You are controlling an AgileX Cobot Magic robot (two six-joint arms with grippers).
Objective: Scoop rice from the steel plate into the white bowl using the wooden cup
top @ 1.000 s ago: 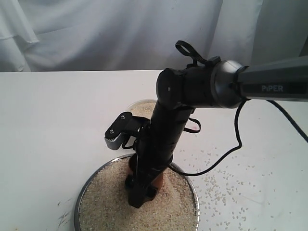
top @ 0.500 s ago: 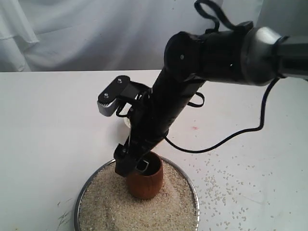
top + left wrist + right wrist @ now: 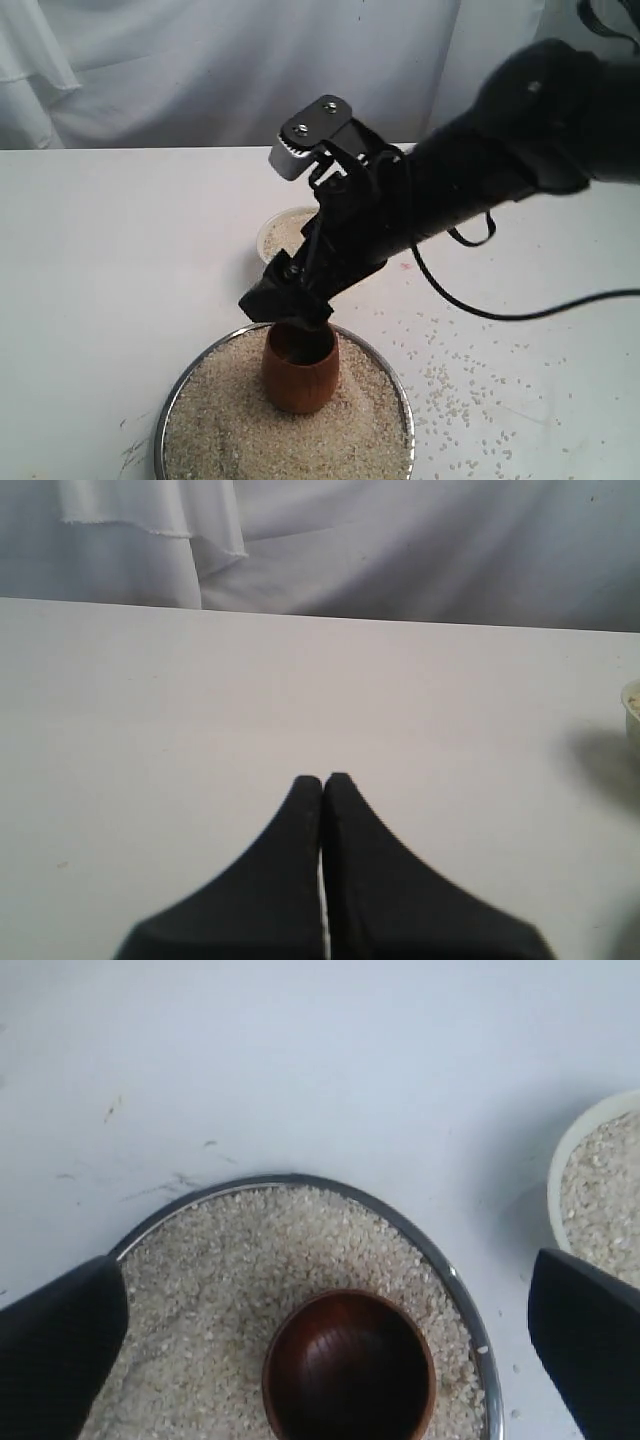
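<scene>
The right gripper's (image 3: 290,300) two black fingers (image 3: 60,1350) stand spread wide, one to each side of the wooden cup (image 3: 348,1365) and clear of it, gripping nothing. Right below them the cup stands upright, its dark inside showing, pressed into the heap of rice (image 3: 230,420) that fills the steel plate (image 3: 404,398). Just behind the plate sits the white bowl (image 3: 272,232), with rice in it too. Loose grains (image 3: 450,380) lie scattered on the white table (image 3: 120,250) to the plate's right. Away from all this, the left gripper (image 3: 322,785) has its fingers pressed together over bare table.
</scene>
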